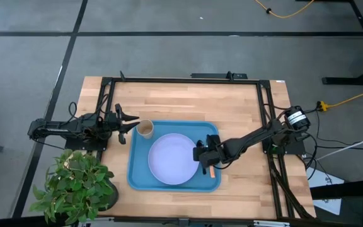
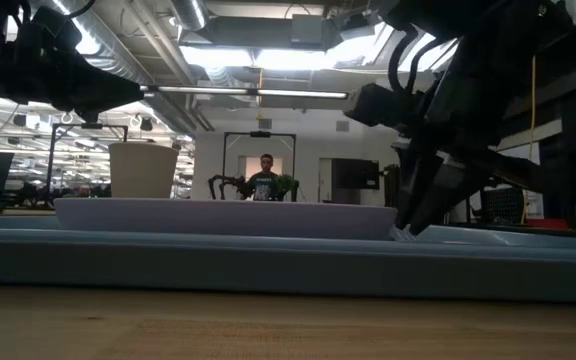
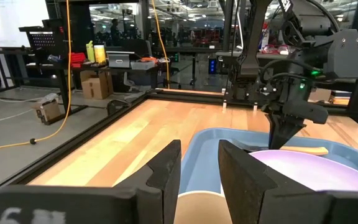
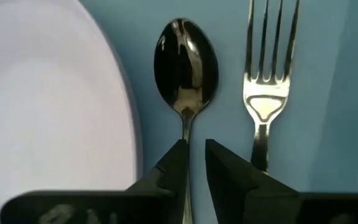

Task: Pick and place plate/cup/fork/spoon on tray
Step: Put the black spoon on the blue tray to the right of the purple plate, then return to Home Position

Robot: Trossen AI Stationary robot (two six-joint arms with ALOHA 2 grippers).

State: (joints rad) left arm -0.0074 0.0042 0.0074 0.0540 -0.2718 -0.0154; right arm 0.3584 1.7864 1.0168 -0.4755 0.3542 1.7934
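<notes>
The spoon [image 4: 186,62] lies on the tray [image 1: 137,176] between the plate [image 1: 172,159] and the fork [image 4: 267,81], its handle between the nearly closed fingers of the right pincer [image 4: 193,163]. The cup [image 1: 145,129] stands at the tray's far left corner, beside the open left pincer [image 1: 130,123] over the bench [image 1: 188,101].

Hardly any text, label or number can be read anywhere.

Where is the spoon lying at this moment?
In the right wrist view the spoon lies on the tray, between the plate and the fork, its handle between the right pincer's fingers.
</notes>
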